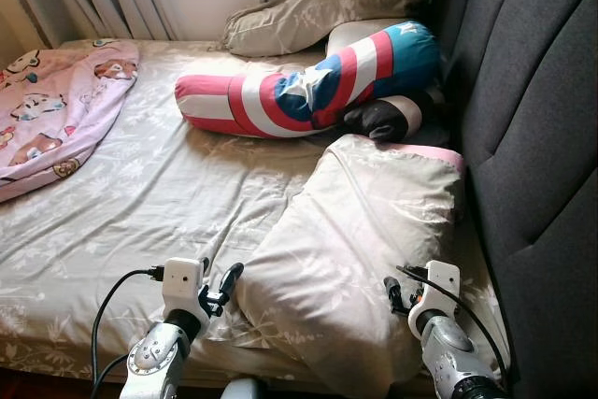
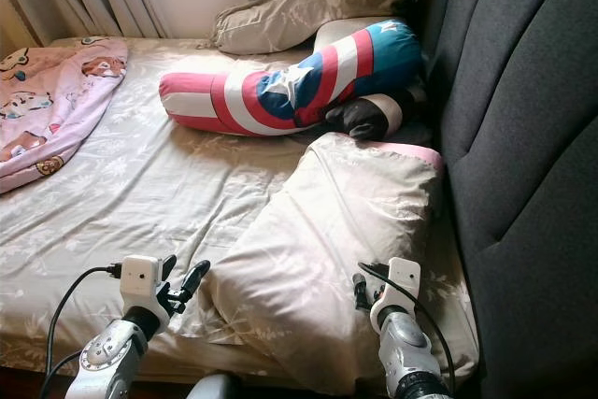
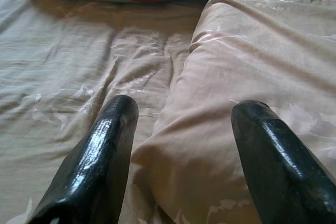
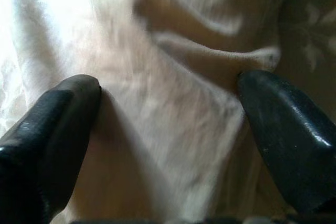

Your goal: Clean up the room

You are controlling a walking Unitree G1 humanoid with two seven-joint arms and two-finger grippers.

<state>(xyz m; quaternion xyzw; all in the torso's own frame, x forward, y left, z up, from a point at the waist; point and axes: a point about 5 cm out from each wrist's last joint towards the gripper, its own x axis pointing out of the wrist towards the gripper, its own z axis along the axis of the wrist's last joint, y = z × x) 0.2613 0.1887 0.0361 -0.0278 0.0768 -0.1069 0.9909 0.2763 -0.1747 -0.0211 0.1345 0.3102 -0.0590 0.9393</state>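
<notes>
Pillow (image 1: 350, 249) lay between the two grippers, its near corners at the bed's front edge. Left gripper (image 3: 181, 145) was spread wide, its fingers (image 3: 100, 150) straddling the pillow's near left corner. Right gripper (image 4: 168, 124) was likewise parted, with the pillow's right edge between its fingers (image 4: 283, 129). Beyond the pillow lay a striped bolster (image 1: 308, 81); right of the pillow stood the grey headboard (image 1: 533, 137). Left of the pillow stretched open sheet (image 1: 140, 203), with a pink blanket (image 1: 56, 109) farther left.
</notes>
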